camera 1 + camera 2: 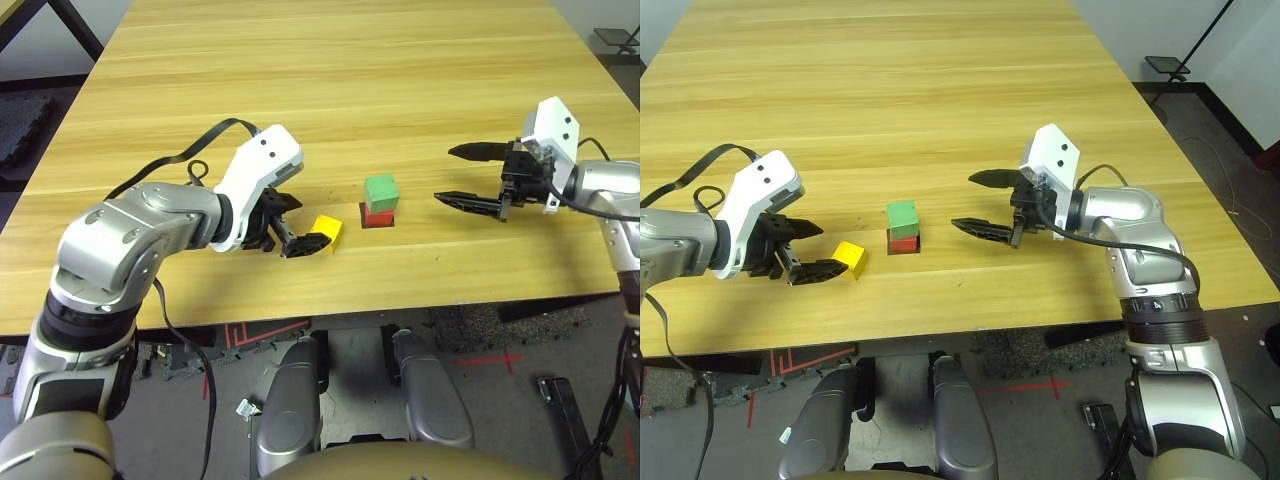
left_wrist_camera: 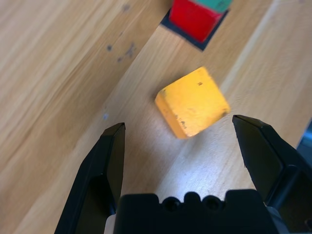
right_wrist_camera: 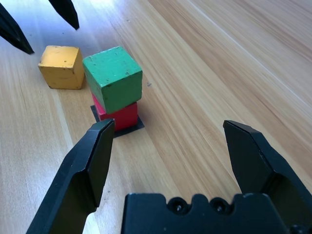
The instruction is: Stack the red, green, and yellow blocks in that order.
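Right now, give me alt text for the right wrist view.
Open right gripper faces a green block stacked, slightly askew, on a red block over a black patch. A yellow block sits beside them on the table.

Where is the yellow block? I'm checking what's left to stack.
On the table, the yellow block lies left of the green-on-red stack, before the open left gripper.

No readable text, labels, brands or numbers anywhere: blocks plain, desk (image 1: 400,60) bare wood, arm housings unmarked.
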